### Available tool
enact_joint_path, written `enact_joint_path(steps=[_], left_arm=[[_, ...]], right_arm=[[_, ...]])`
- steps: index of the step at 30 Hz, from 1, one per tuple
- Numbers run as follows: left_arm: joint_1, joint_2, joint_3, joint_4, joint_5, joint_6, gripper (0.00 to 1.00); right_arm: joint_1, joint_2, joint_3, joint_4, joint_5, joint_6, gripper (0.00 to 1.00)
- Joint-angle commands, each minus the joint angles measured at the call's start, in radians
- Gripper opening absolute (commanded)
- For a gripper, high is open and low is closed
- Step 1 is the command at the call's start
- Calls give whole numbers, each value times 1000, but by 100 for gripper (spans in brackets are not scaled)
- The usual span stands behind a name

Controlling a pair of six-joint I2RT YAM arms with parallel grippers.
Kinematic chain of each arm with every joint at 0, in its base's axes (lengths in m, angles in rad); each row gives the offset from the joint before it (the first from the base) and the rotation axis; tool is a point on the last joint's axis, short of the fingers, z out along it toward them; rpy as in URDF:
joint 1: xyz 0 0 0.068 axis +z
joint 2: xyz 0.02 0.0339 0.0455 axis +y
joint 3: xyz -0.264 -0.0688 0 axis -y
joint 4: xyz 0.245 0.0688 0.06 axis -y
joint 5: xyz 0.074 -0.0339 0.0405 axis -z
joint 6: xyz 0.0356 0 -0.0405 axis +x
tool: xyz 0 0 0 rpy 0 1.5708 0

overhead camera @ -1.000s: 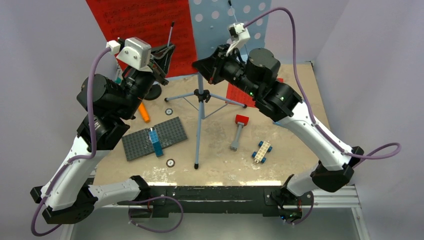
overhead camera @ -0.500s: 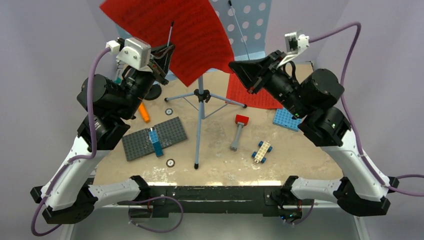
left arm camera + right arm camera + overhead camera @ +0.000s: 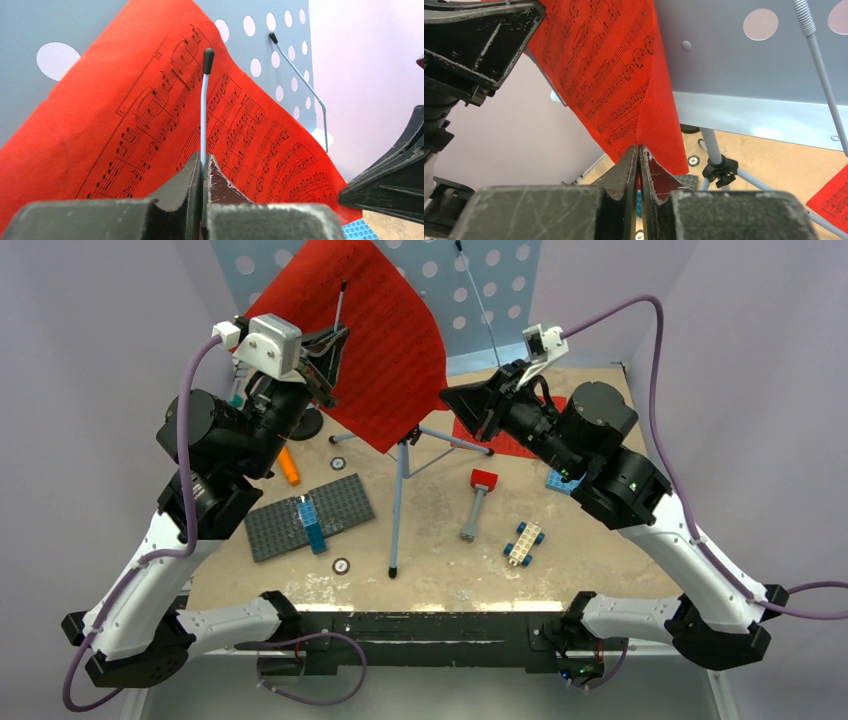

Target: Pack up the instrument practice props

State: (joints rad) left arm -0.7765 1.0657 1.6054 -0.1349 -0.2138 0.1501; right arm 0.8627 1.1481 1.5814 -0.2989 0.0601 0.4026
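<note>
The pale-blue perforated music stand [image 3: 500,280] stands on its grey tripod [image 3: 400,480] at the back. My left gripper [image 3: 335,345] is shut on the stand's left wire page holder [image 3: 204,107]. My right gripper [image 3: 450,400] is shut on the lower corner of a red sheet-music page [image 3: 375,340], which hangs curled in front of the stand and under the wire; it also shows in the right wrist view [image 3: 624,75]. A second red page [image 3: 505,440] lies on the table behind my right arm. The orange toy microphone [image 3: 289,466] lies by my left arm. The black mic stand base [image 3: 308,422] is partly hidden.
A studded grey plate [image 3: 310,515] with a blue brick lies front left. A red-headed grey toy hammer [image 3: 478,498] and a small blue-wheeled brick car [image 3: 522,541] lie right of the tripod. A blue plate [image 3: 557,481] peeks from under my right arm.
My right gripper has pulled the red page off the stand's face, swung right, then come back left with it. The left gripper has held still.
</note>
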Motion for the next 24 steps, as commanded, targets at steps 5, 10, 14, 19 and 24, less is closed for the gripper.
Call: enact_joint_path(steps=[5, 10, 14, 19, 24], left_arm=[[-11, -3, -31, 3, 7, 0, 0], [-11, -3, -30, 4, 12, -1, 0], [-10, -3, -30, 3, 14, -1, 0], [-10, -1, -30, 1, 22, -7, 0], [-11, 3, -31, -1, 25, -7, 0]], right_arm=[[-10, -11, 12, 13, -14, 1, 18], [-14, -11, 16, -3, 11, -4, 47], [-15, -2, 34, -35, 60, -17, 59], [-15, -8, 36, -67, 110, -19, 65], [-15, -36, -10, -71, 123, -8, 77]])
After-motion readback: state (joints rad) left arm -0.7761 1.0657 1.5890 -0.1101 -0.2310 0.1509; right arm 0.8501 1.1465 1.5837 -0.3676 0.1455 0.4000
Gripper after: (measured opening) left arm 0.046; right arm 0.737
